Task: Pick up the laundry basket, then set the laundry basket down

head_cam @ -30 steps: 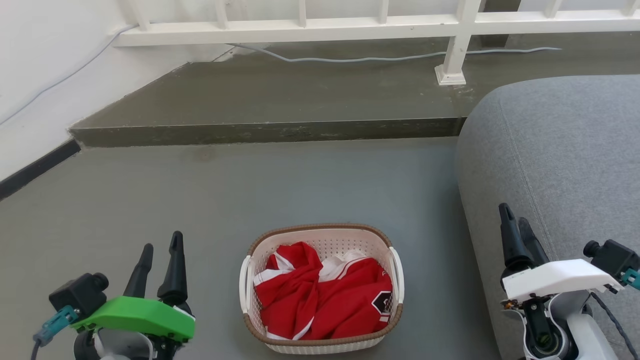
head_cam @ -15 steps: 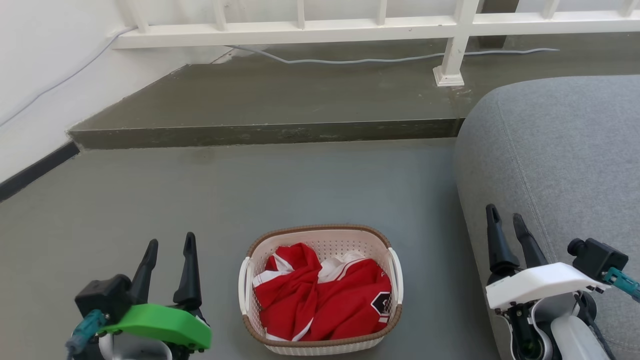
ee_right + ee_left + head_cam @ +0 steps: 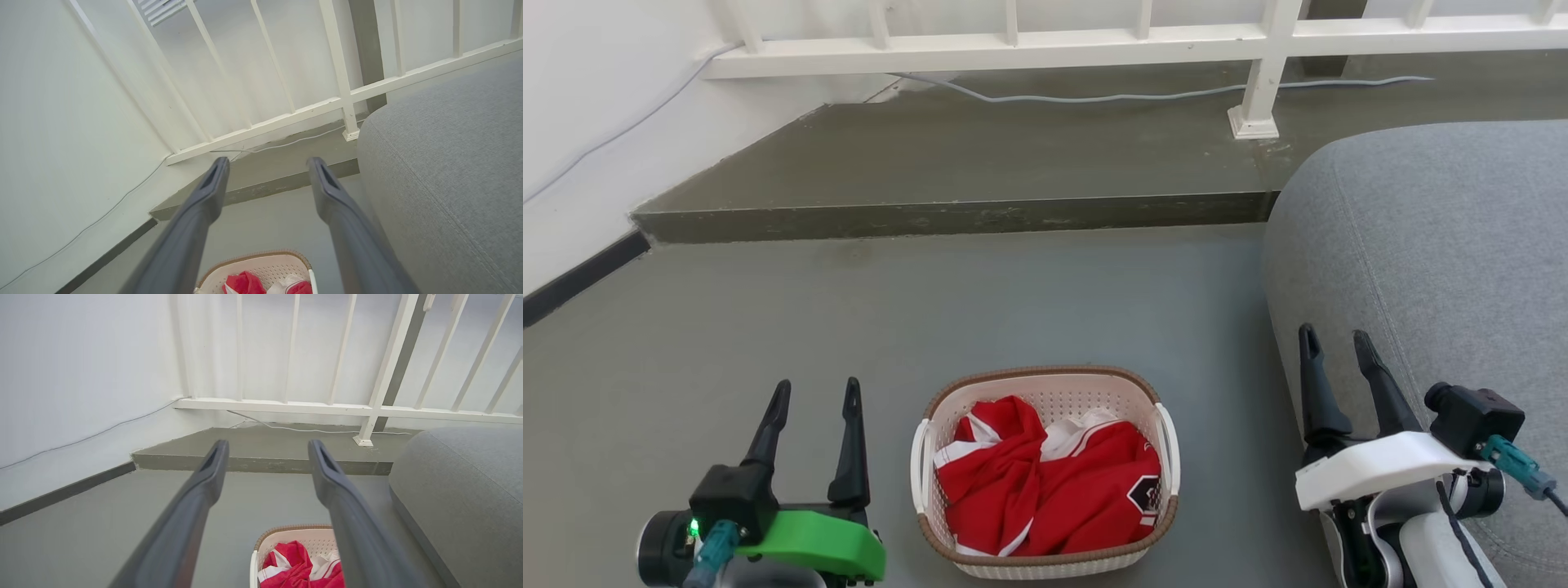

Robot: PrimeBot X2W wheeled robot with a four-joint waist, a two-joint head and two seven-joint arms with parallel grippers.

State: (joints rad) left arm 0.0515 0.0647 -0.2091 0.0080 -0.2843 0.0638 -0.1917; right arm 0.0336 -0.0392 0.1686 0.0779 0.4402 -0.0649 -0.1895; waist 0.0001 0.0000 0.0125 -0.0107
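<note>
The laundry basket (image 3: pixel 1054 394) rests on the grey floor at the bottom centre of the head view, cream with a brown rim band, white side handles and red-and-white clothes inside. My left gripper (image 3: pixel 817 390) stands open to the basket's left, apart from it. Open too, my right gripper (image 3: pixel 1334 339) is off to the basket's right, in front of the sofa. Part of the basket (image 3: pixel 286 539) peeks between the spread fingers of my left gripper (image 3: pixel 267 451) in the left wrist view. In the right wrist view the basket (image 3: pixel 261 263) lies below my right gripper (image 3: pixel 267 167).
A grey sofa (image 3: pixel 1445 245) fills the right side, close to my right arm. A raised concrete step (image 3: pixel 964 214) runs across behind the basket, with a white railing (image 3: pixel 1045 45) and a loose cable (image 3: pixel 1094 96) on it. A white wall (image 3: pixel 588 122) stands at the left.
Both grippers have moved inward toward the basket: the left one to the right, the right one to the left. Both remain open. The basket has stayed put.
</note>
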